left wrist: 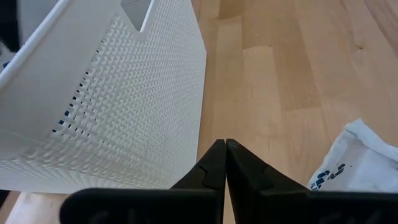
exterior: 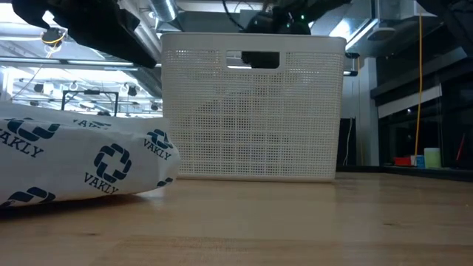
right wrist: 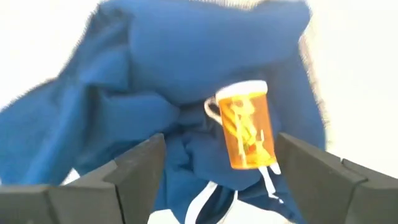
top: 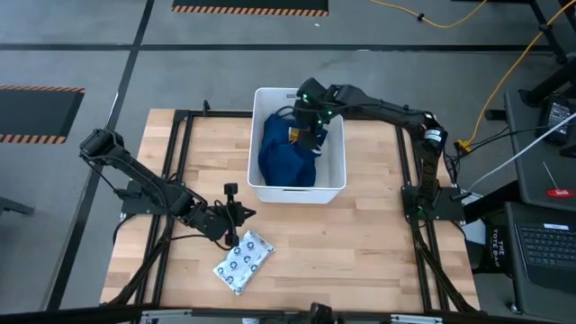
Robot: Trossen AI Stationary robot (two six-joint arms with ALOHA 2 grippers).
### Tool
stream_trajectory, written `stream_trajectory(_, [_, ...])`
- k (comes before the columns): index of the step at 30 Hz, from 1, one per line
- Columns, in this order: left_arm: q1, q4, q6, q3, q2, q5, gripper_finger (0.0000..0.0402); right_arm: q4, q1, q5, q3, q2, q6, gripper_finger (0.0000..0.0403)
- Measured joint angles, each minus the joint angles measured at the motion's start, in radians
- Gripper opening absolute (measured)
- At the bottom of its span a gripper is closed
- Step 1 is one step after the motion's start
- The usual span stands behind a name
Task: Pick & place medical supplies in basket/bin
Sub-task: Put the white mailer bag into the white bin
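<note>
The white tub [top: 335, 175] stands at the table's far middle and holds the dark blue garment [top: 286, 153]. My right gripper [top: 310, 126] hangs open over the tub. In the right wrist view the amber bottle with its white cap [right wrist: 245, 124] lies against the blue garment [right wrist: 143, 93], between and beyond the open fingers [right wrist: 221, 163], touching neither. The white packet with blue rings [top: 243, 261] lies flat on the table near the front edge and also shows in the low view [exterior: 81, 162]. My left gripper [top: 236, 216] is shut and empty just beyond the packet. The black block is not visible.
The tub's near wall [left wrist: 112, 106] fills much of the left wrist view, with the packet's corner [left wrist: 357, 162] beside the left fingers. Bare wood lies right of the packet and in front of the tub [top: 360, 243]. Black frame rails [top: 414, 234] run along both sides of the table.
</note>
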Motion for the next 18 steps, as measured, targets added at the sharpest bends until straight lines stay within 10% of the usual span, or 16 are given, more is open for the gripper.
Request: stream_trajectory(18, [-0.056,0.024,-0.061,0.000,0.000,0.050,0.0007,0.165,0.254,0.118,-0.151,-0.303,0.026,0.0248])
